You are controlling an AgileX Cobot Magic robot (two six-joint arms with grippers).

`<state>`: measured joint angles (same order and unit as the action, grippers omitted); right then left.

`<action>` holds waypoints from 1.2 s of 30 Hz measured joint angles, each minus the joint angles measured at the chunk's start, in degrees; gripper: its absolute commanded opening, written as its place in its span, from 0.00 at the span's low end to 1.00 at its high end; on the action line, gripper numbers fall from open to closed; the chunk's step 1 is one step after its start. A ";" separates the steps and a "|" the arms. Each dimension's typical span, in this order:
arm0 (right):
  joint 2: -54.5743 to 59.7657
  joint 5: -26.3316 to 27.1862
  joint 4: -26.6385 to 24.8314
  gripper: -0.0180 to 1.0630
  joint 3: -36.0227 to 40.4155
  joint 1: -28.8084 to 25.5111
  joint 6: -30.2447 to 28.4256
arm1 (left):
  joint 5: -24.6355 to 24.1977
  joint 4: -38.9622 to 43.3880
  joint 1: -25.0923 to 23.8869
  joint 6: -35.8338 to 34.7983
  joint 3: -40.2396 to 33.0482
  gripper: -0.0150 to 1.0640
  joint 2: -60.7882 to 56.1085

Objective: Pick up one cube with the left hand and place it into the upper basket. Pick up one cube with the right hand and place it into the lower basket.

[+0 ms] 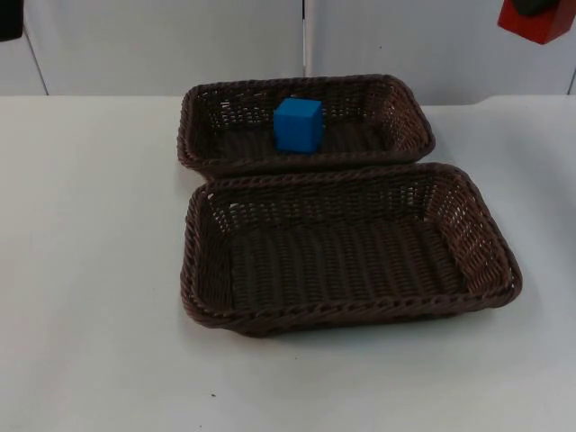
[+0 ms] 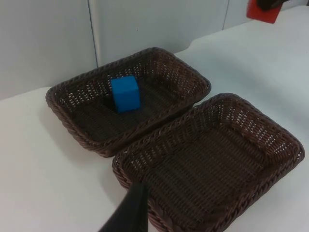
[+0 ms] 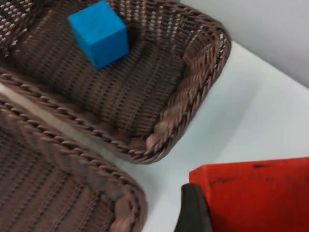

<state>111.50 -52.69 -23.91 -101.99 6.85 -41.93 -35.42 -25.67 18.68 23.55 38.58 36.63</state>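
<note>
A blue cube [image 1: 298, 124] [image 2: 125, 93] [image 3: 99, 33] rests inside the upper basket [image 1: 409, 112] [image 2: 58, 104] [image 3: 193, 96], near its middle. The lower basket [image 1: 490, 238] [image 2: 285, 145] [image 3: 72, 159] sits directly in front of it and holds nothing. High over the table's far right, beyond the upper basket's right end, my right gripper [image 1: 537, 11] is shut on a red cube [image 1: 537, 25] [image 2: 263, 9] [image 3: 256, 193]. My left gripper [image 1: 7, 20] waits at the far left, raised and well away from both baskets.
The two brown wicker baskets stand with a narrow gap between their long sides at the table's middle. White table top [image 1: 90, 270] lies open to the left, right and front of them. The grey partition wall [image 1: 162, 45] stands right behind the upper basket.
</note>
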 measured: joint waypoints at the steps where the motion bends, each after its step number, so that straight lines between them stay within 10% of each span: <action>1: -0.40 -0.81 0.11 0.01 0.00 0.00 0.80 | -0.22 0.11 0.00 0.00 0.00 0.95 0.00; 36: -2.97 -7.11 12.49 0.01 1.89 13.86 17.16 | -1.77 1.66 0.00 0.00 0.00 0.95 0.00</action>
<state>108.53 -59.80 -11.42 -100.10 20.71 -24.77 -37.18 -24.02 18.68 23.55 38.58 36.63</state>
